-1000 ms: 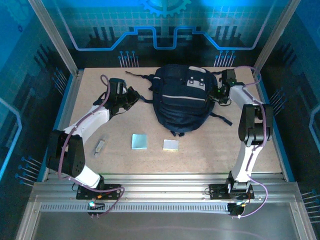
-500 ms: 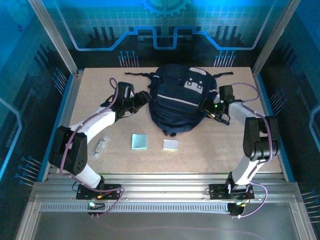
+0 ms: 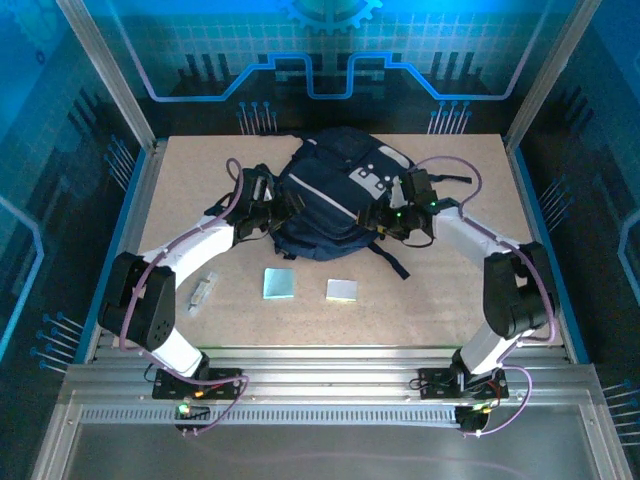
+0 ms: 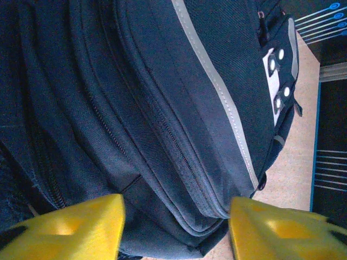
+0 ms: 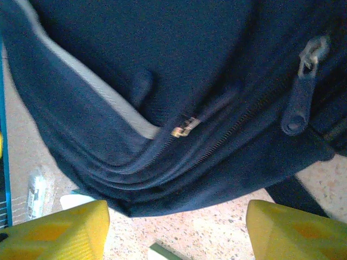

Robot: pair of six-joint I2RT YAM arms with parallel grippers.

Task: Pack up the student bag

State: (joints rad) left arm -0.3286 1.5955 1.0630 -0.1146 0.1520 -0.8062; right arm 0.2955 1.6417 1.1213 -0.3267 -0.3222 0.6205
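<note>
Top external view: the student bag (image 3: 325,195), large and dark navy with pale stripes, lies tilted at the middle of the table (image 3: 460,290), towards the far side. The left claw (image 3: 268,207) sits against its left edge and the right claw (image 3: 385,215) against its right edge. Nearer the arms lie a blue square pad (image 3: 279,283), a yellowish pad (image 3: 342,290) and a small pale object (image 3: 201,292).

Left wrist view: the left claw (image 4: 176,230) has its yellow fingers (image 4: 70,227) apart, with the student bag's (image 4: 162,97) zippered edge between them.

Right wrist view: the right claw (image 5: 176,233) is part open, right at the edge of the student bag (image 5: 162,59), with its zipper pull (image 5: 301,103) in view.
</note>
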